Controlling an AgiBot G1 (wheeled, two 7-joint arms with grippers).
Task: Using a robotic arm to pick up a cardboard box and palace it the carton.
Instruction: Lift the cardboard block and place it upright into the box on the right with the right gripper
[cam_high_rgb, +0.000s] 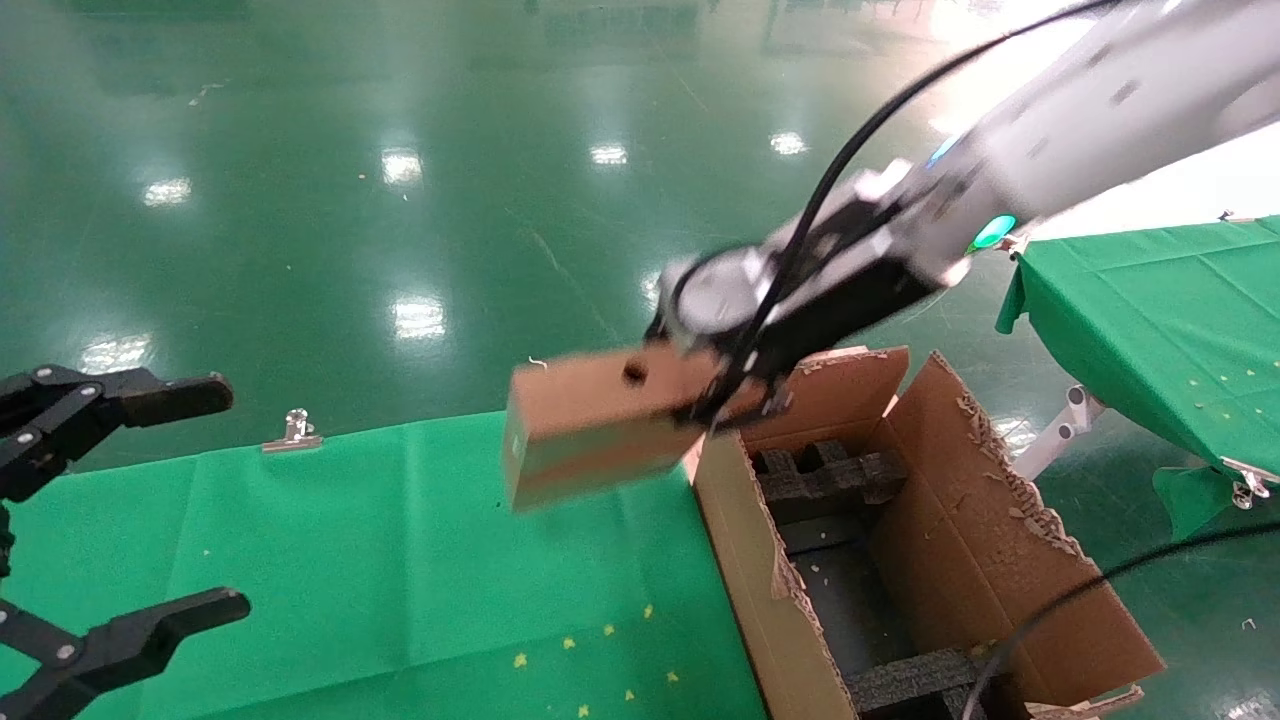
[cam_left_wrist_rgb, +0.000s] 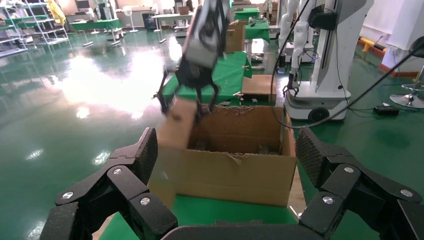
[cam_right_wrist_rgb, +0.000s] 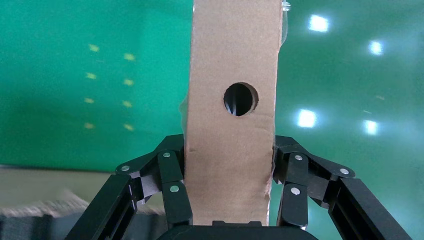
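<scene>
Nearest the head camera, at the lower left edge, the left gripper (cam_high_rgb: 150, 500) hangs idle above the green-clothed table (cam_high_rgb: 380, 560), its black fingers spread wide with nothing between them. Farther in, the robotic arm (cam_high_rgb: 1080, 110) reaches down from the upper right, and its right gripper (cam_high_rgb: 735, 390) is clamped on one end of the cardboard box (cam_high_rgb: 600, 425). The box hangs in the air, clear of the cloth, with its long axis pointing away from the fingers toward the robot's left, so most of its length sits over the table and not over the carton (cam_high_rgb: 1010, 560). The open carton stands just to the right of the box, ragged flaps up, with black foam blocks (cam_high_rgb: 825, 475) inside. In the left wrist view, the open left fingers (cam_left_wrist_rgb: 125, 185) frame the scene; beyond them the box (cam_left_wrist_rgb: 175, 135) hangs at the carton's (cam_left_wrist_rgb: 235, 175) near corner, outside its wall. In the right wrist view, the right gripper's fingers (cam_right_wrist_rgb: 172, 185) press both long sides of the box (cam_right_wrist_rgb: 232, 145), which runs straight out from the palm with its round hole (cam_right_wrist_rgb: 240, 99) facing the camera. Judging from this, the box needs to travel toward the robot's right before it can go down into the carton, and the right arm is the one placed to do it.
</scene>
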